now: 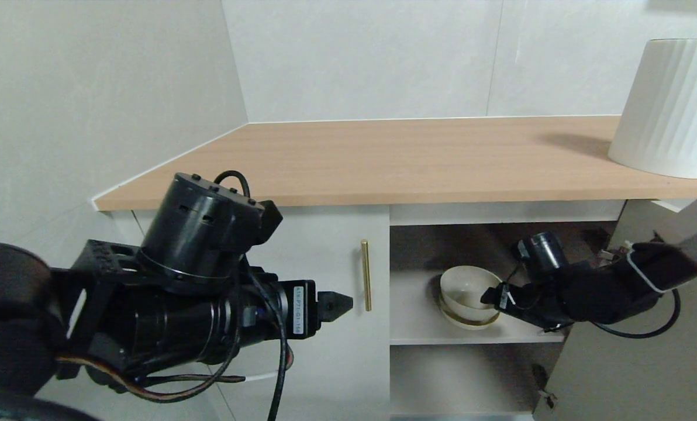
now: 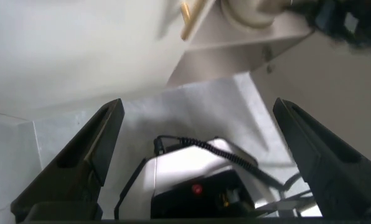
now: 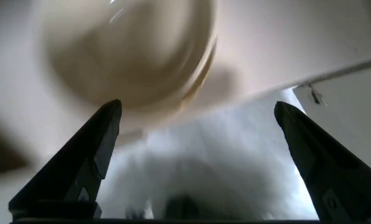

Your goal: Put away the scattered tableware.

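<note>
1 cream bowl (image 1: 468,295) sits upright on the upper shelf (image 1: 418,330) of the open cupboard; a darker band low on it may be a 2nd bowl nested beneath, though I cannot tell for sure. The right gripper (image 1: 490,295) is just beside the bowl's rim on the side nearer the open door (image 1: 635,362). Its jaws are spread wide and hold nothing, and the right wrist view shows the bowl beyond the tips.

The bowl looks placed, so the step in hand is probably getting clear of it. That calls for keeping the jaws wide and drawing straight back out of the opening, level with the shelf, so no finger hooks the rim or strikes the door.

The left gripper (image 1: 337,305), jaws also wide and empty, hangs in front of the closed door near its brass handle (image 1: 366,275). It is well apart from the bowl and should be kept off the handle.
</note>
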Robot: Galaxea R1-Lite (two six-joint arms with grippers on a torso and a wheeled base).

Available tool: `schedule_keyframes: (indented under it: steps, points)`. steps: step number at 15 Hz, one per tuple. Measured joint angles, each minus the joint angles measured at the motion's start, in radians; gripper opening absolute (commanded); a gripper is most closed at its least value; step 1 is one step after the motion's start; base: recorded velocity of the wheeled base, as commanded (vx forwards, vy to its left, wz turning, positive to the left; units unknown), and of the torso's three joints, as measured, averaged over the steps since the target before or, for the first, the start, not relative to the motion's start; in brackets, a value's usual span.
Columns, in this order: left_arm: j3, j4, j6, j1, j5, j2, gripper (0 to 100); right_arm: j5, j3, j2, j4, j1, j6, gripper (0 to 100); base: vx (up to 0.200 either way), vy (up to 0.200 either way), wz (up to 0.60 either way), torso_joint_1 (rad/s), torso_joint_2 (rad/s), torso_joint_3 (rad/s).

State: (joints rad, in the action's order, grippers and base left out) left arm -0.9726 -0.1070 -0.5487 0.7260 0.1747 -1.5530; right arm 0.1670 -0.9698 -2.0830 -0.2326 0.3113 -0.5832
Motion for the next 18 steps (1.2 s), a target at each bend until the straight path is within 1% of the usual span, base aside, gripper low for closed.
schedule_keyframes:
  steps: [2,4,7,9,10,11,13,14,17,18]
  points:
    - [0.037,-0.002,0.009,-0.009,-0.003,0.070,100,-0.048,0.075,0.140,0.070,0.015,0.077,100,0.000,0.000,0.00,0.000,0.00,0.000]
    - [0.099,-0.002,0.030,-0.020,-0.027,0.152,100,-0.089,0.166,0.287,0.107,0.028,0.122,100,0.000,0.000,0.00,0.000,0.00,0.000]
    - [0.212,-0.001,0.056,-0.059,-0.063,0.269,100,-0.107,0.288,0.502,0.157,0.072,0.190,100,0.000,0.000,0.00,0.000,0.00,0.000]
    - [0.290,0.000,0.068,-0.084,-0.067,0.332,100,-0.109,0.328,0.641,0.249,0.116,0.216,100,0.000,0.000,0.00,0.000,0.00,0.000]
    - [0.307,0.000,0.069,-0.091,-0.068,0.354,100,-0.109,0.338,0.696,0.290,0.133,0.222,100,0.000,0.000,0.00,0.000,0.00,0.000]
    - [0.315,0.001,0.072,-0.098,-0.069,0.374,100,-0.109,0.347,0.752,0.322,0.149,0.226,100,0.000,0.000,0.00,0.000,0.00,0.000]
    - [0.305,0.004,0.098,-0.103,-0.068,0.387,100,-0.109,0.360,0.806,0.330,0.161,0.227,100,0.000,0.000,0.00,0.000,0.00,0.000]
    - [0.303,0.004,0.103,-0.103,-0.067,0.385,100,-0.109,0.369,0.821,0.329,0.166,0.226,100,0.000,0.000,0.00,0.000,0.00,0.000]
    - [0.301,0.004,0.104,-0.103,-0.067,0.382,100,-0.109,0.380,0.842,0.323,0.176,0.226,100,0.000,0.000,0.00,0.000,0.00,0.000]
    - [0.302,0.004,0.104,-0.103,-0.066,0.381,100,-0.109,0.381,0.840,0.321,0.180,0.226,100,-0.200,0.000,0.00,0.002,0.00,0.007]
